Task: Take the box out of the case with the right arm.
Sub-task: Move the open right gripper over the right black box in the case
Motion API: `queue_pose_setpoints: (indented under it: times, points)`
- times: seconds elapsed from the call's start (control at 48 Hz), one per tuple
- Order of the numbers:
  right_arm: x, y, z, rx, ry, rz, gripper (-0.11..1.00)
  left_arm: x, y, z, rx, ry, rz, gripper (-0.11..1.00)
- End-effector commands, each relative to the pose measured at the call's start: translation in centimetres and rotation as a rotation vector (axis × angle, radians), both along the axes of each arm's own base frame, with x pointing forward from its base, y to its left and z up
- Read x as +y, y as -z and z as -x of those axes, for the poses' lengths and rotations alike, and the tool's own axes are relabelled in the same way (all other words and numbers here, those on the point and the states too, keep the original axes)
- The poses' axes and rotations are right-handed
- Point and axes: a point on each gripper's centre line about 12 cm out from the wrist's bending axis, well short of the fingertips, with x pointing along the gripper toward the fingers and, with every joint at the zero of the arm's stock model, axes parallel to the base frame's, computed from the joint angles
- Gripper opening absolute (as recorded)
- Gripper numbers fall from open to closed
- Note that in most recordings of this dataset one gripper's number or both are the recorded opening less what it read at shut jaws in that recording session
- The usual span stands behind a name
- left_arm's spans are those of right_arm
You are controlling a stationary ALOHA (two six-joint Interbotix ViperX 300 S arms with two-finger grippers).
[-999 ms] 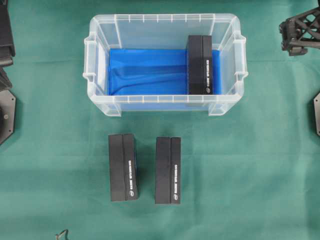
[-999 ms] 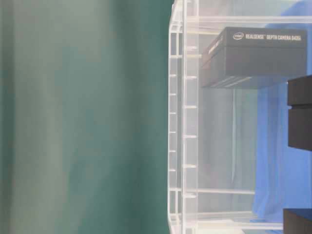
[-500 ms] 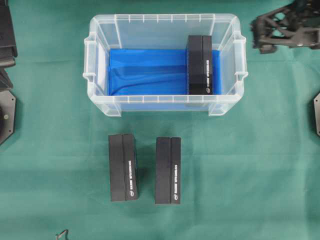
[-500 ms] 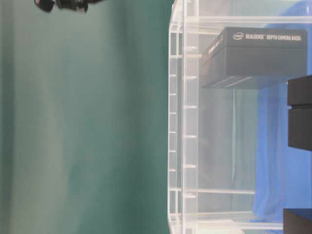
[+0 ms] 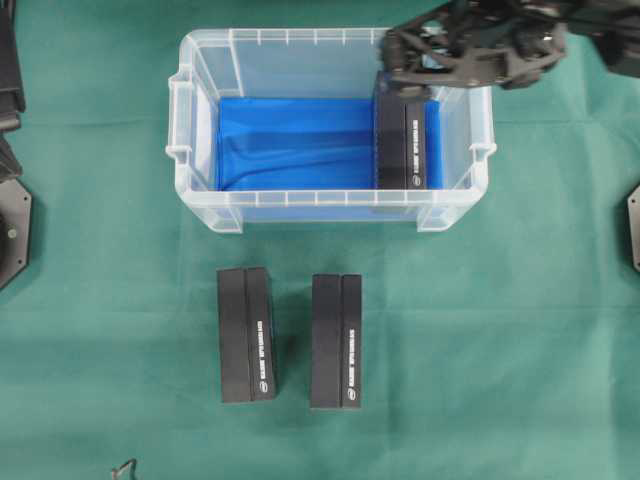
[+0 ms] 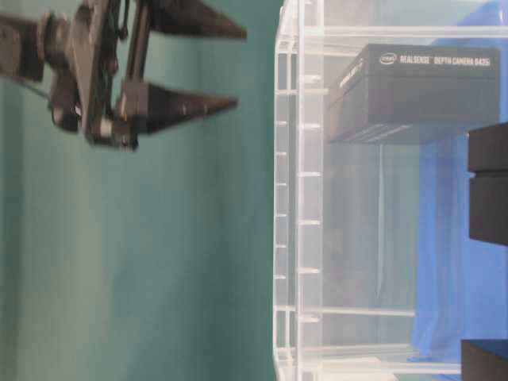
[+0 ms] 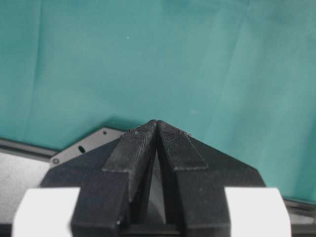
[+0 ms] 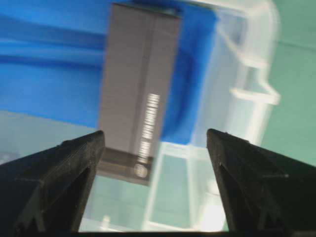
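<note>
The box (image 5: 400, 130) in the case (image 5: 200, 120) is black, and on its side, seen in the table-level view, white print reads "intel REALSENSE DEPTH CAMERA D435". It lies at the right end of the case, on the bright blue sheet (image 5: 290, 140) that lines the bottom, running from the far wall to the near wall. Nothing else lies in the case. The case is clear plastic with a ribbed rim and a handle at each end, and it stands on the green-covered bench (image 5: 520, 330).

Two more black boxes lie on the bench nearer than the case, side by side and apart: the left spare box (image 5: 246, 334) and the right spare box (image 5: 336, 340). Each carries a line of white print along one long face, too small to read from overhead.

The right gripper (image 5: 398, 68) is over the far right corner of the case, above the far end of the box. Its fingers (image 8: 64, 168) are spread wide and empty, and the wrist view shows the box between them, lower down and untouched.

The left gripper (image 7: 156, 123) sits over bare bench, its fingers pressed together at the tips with nothing held.
</note>
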Motion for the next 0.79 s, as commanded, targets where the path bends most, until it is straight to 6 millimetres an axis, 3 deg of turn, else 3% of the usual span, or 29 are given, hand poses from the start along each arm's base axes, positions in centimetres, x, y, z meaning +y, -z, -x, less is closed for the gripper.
queue_pose_setpoints:
  times: [0.0, 0.167, 0.77]
  points:
    - [0.2, -1.4, -1.5, -0.050, -0.011, 0.011, 0.88, 0.2, -0.4, 0.1, -0.020, -0.009, -0.002, 0.11]
    - [0.3, -1.2, -3.1, -0.050, -0.016, 0.008, 0.88, 0.3, -0.5, 0.4, -0.029, -0.016, -0.002, 0.11]
    - [0.3, -0.9, -2.5, -0.005, 0.008, -0.001, 0.88, 0.3, -0.5, 0.3, -0.026, -0.017, -0.003, 0.11]
